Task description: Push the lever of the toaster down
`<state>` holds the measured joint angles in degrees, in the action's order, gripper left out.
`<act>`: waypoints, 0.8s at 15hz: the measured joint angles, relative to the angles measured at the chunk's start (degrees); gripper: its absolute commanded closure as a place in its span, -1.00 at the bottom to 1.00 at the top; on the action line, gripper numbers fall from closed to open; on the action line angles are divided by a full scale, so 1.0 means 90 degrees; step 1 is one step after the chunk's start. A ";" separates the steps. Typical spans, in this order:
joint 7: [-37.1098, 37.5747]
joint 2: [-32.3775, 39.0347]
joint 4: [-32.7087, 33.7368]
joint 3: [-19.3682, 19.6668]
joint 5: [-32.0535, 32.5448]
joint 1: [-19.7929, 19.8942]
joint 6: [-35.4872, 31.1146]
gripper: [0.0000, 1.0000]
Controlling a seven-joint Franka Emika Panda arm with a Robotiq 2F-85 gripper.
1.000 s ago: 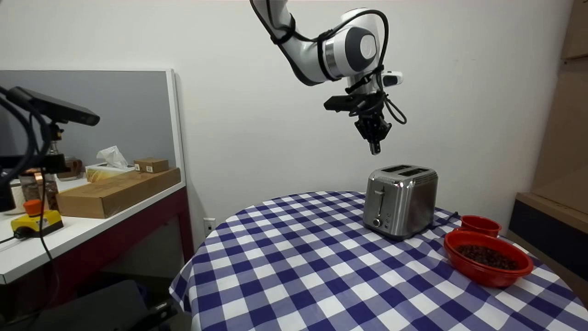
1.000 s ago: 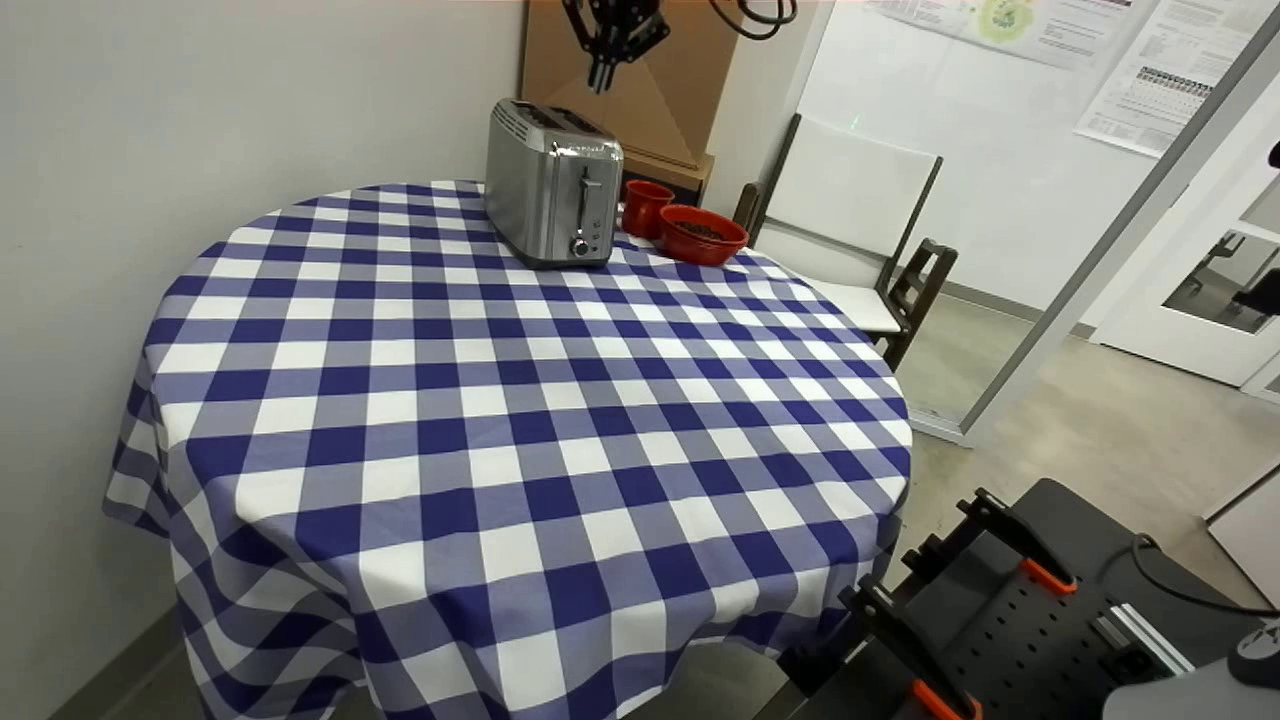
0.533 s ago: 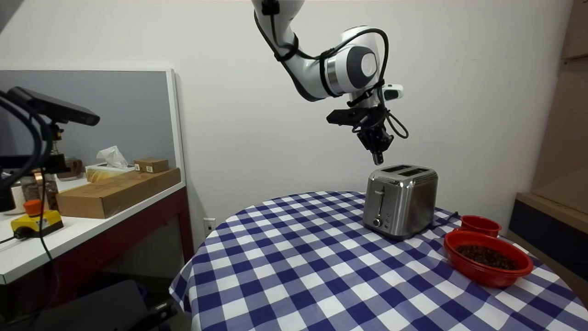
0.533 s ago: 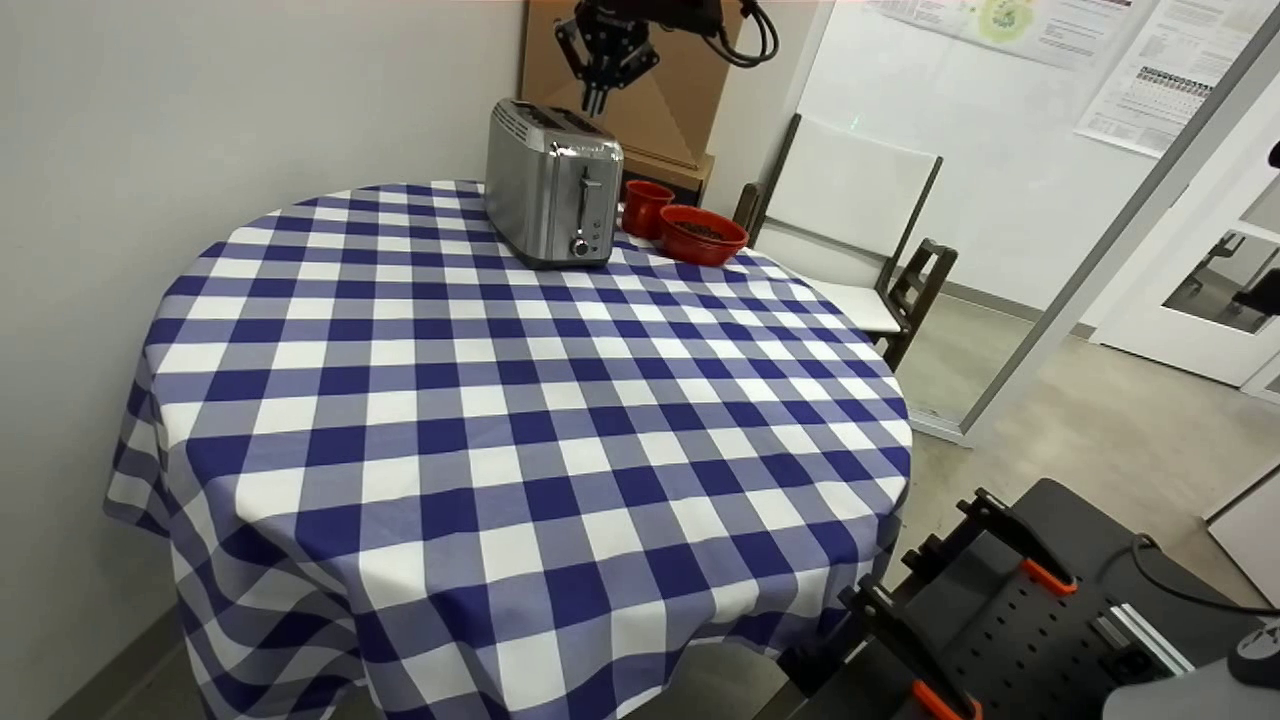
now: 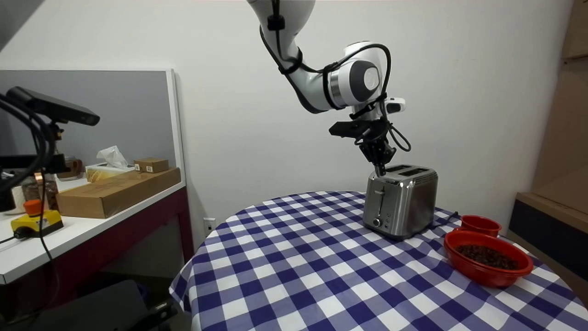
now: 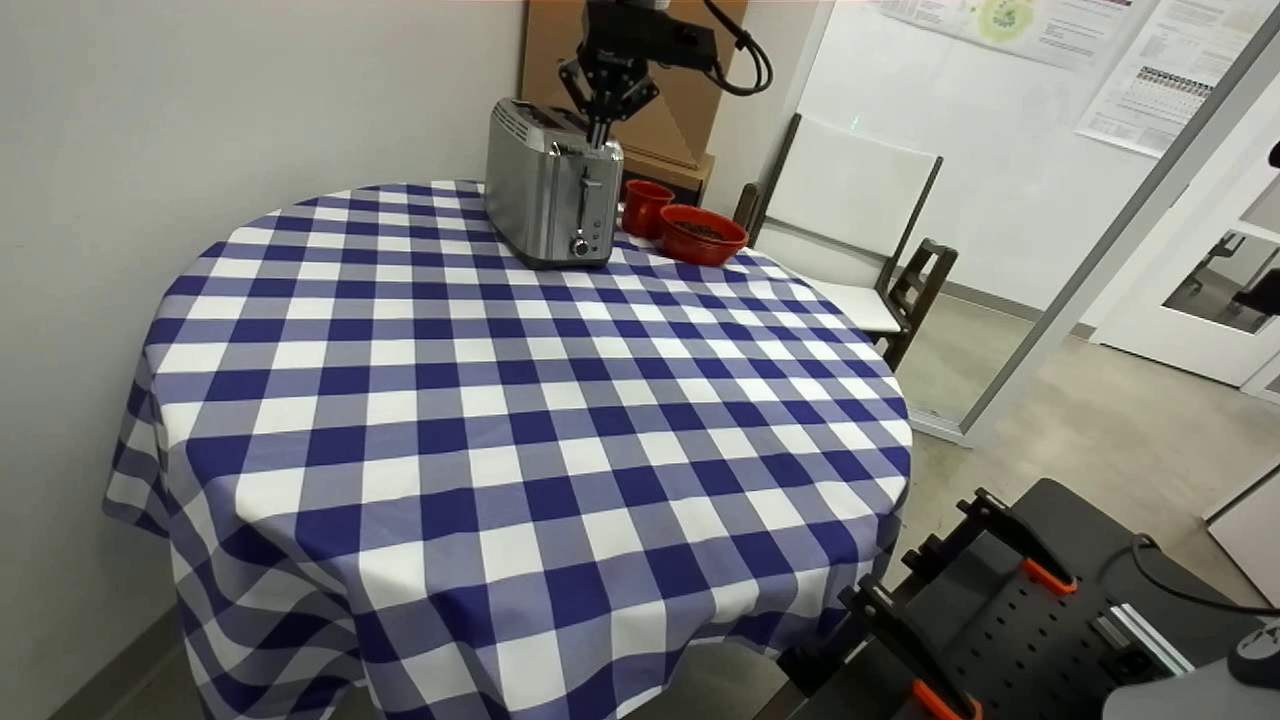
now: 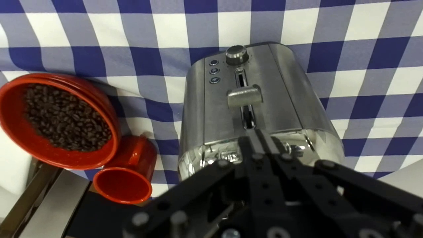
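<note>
— Silver metal is your target: the toaster (image 5: 404, 204) stands upright on the cloth near the white wall (image 5: 275, 138), and its lever (image 7: 244, 97) sits high in the slot (image 7: 248, 119). I'd judge the press not yet done.

— And your claw (image 7: 258, 132)?

— Clenched, with nothing between the fingers (image 7: 254, 142). You have them over the toaster's front top edge, by the slot's upper end. Whether they touch the metal, I cannot tell.

— How should you go on from there?

— Use the closed fingers as one blunt prod. Ease out past the front face first so you clear the rim, then line up over the lever; by the wrist view you seem a shade to one side of it. Then press straight down along the slot. Expect a spring to push back, and follow through to the bottom in case it needs to catch.

— What could spoil it?

— You might slip off the lever's side, or snag the rim and tip the toaster. Mind the knob (image 7: 237, 55) below the slot, too.

— And around you?

— Your checked tablecloth (image 6: 430, 430), navy and white, is rucked in places, so a sideways shove may drag things. A red bowl (image 5: 487, 276) of coffee beans (image 7: 69, 115) and a red mug (image 7: 145, 165) stand near the toaster. Farther off you have a white desk (image 5: 23, 252) with a cardboard box (image 5: 117, 193) and a tissue box (image 5: 106, 172), and a white-backed chair (image 6: 850, 190).
</note>
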<state>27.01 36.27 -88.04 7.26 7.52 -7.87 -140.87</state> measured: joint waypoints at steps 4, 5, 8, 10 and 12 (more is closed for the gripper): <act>0.0001 0.0212 0.0066 0.0042 0.0000 -0.0016 0.0001 0.98; 0.0001 0.0260 0.0078 0.0050 0.0000 -0.0017 0.0001 0.98; 0.0020 0.0443 0.0150 0.0077 0.0000 -0.0019 0.0001 0.98; 0.0050 0.0589 0.0225 0.0104 0.0000 -0.0026 0.0002 0.98; 0.0123 0.0737 0.0324 0.0137 0.0000 -0.0054 0.0008 0.98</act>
<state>28.11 42.90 -85.13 8.49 7.51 -8.36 -140.80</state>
